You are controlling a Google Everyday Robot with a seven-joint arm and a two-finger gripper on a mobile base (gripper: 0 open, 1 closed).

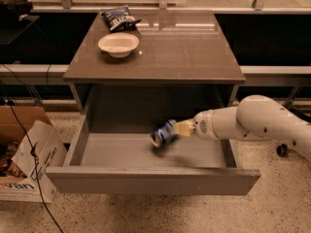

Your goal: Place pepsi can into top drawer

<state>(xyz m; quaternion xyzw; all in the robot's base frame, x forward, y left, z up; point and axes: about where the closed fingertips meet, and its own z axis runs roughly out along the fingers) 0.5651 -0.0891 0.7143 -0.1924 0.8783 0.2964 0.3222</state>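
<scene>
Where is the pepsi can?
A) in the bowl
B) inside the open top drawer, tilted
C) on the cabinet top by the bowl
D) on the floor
B: the pepsi can is tilted inside the top drawer, at the tip of the gripper.

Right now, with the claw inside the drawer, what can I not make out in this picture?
All in the camera view:
- Whether the pepsi can, tilted beside the claw inside the top drawer, rests on the drawer floor: the viewing angle hides the contact.
- The base of the arm: cut off by the right edge.
- The cardboard box: cut off by the left edge.
- The print on the chip bag: too small to read.
</scene>
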